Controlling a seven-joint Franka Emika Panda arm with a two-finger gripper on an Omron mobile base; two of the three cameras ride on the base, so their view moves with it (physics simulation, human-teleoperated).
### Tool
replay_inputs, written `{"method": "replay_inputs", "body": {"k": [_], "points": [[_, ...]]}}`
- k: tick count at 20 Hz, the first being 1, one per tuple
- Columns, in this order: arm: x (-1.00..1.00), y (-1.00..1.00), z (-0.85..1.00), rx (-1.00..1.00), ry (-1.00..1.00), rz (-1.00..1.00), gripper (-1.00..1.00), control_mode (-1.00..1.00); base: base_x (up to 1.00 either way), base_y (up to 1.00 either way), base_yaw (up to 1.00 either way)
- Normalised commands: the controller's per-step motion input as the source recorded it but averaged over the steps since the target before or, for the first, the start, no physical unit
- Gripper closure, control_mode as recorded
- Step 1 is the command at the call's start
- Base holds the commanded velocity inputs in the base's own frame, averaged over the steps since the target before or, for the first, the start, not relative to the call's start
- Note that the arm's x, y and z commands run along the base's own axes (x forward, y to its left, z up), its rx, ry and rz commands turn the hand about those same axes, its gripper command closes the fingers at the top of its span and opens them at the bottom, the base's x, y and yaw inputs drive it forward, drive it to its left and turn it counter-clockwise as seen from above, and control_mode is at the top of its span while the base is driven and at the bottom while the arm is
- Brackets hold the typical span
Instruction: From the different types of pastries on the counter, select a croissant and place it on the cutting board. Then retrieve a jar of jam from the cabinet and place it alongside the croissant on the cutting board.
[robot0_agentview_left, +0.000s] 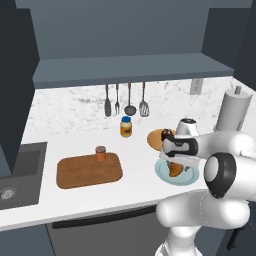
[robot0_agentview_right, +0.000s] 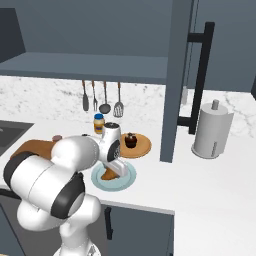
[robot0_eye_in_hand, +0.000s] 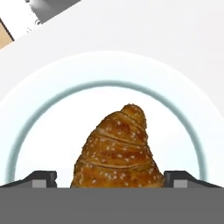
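Note:
The golden-brown croissant (robot0_eye_in_hand: 117, 151) lies on a pale blue-rimmed plate (robot0_eye_in_hand: 43, 114) at the right of the counter (robot0_agentview_left: 135, 192). My gripper (robot0_eye_in_hand: 111, 181) is open and low over it, one fingertip (robot0_eye_in_hand: 42, 179) on each side of the pastry. The base views show the hand (robot0_agentview_left: 175, 161) pointing down at the croissant (robot0_agentview_left: 176, 171) (robot0_agentview_right: 107, 174). The wooden cutting board (robot0_agentview_left: 85, 172) lies to the left, with the small orange-red jar of jam (robot0_agentview_left: 100, 153) standing at its back edge. A dark muffin (robot0_agentview_right: 130, 140) sits on a tan plate (robot0_agentview_right: 143, 147) behind the croissant. The cabinet (robot0_agentview_left: 130, 67) hangs above.
A yellow jar with a blue lid (robot0_agentview_left: 126, 126) stands near the back wall below hanging utensils (robot0_agentview_left: 125, 102). A sink (robot0_agentview_left: 15, 180) is at the far left. A paper towel roll (robot0_agentview_right: 212, 131) stands to the right, past a dark vertical panel (robot0_agentview_right: 175, 80).

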Motion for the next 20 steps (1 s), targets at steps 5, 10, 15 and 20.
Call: {"method": "replay_inputs", "body": {"k": [5,10,15,20], "points": [[-0.13,0.11,-0.29,0.0,0.0,0.0,1.0,-1.0,0.0,0.0,0.0],[-0.25,0.0,-0.11,-0.03,-0.07,0.0,1.0,-1.0,0.0,0.0,0.0],[-0.32,0.0,-0.06,-0.03,-0.07,0.0,1.0,-1.0,0.0,0.0,0.0],[-0.03,0.0,0.21,-0.01,-0.06,0.0,1.0,-1.0,0.0,0.0,0.0]]}}
